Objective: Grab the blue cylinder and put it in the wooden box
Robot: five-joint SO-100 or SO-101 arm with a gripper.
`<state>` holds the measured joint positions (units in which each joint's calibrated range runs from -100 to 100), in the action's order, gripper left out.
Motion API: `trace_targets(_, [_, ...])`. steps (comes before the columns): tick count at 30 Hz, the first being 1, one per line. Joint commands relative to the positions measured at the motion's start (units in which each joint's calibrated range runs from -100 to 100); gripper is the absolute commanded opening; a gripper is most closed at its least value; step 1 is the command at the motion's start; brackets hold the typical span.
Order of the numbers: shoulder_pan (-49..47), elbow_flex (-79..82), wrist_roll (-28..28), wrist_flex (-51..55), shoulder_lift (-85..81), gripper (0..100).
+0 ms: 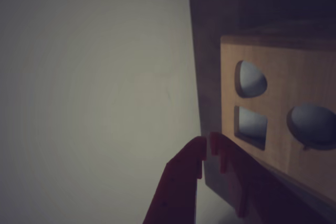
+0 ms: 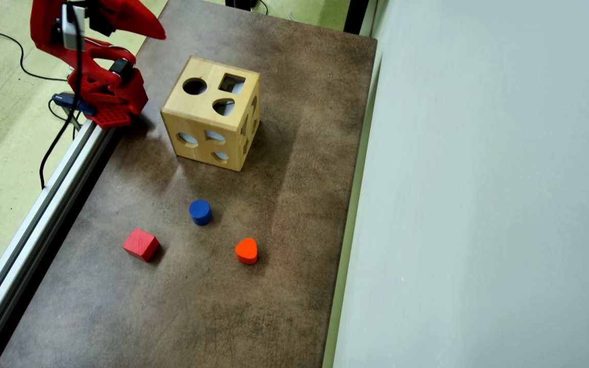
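The hand (image 1: 206, 145) is empty, its red fingers nearly closed, raised beside the wooden box (image 2: 212, 120). The blue cylinder (image 2: 200, 211) stands upright on the bench (image 2: 294, 204), well apart from the hand, in front of the box. It is short, smooth and solid; the box is light wood with shaped cutouts.

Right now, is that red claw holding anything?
Nothing. The end effector is shut and empty; the small blue cylinder sits untouched on the brown table.
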<state>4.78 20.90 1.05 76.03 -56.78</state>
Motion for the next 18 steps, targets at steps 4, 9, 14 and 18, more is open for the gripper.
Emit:
trace_targets(4, [11.05,-1.31,0.1,-6.91,13.0,1])
trace_targets(9, [18.33,-1.31,0.15,-15.35,19.37,1])
trace_targets(14, [20.33,-4.36,0.2,-17.61,27.35,1])
trace_targets(18, [20.41,-10.97,0.59,-17.04,35.76,1])
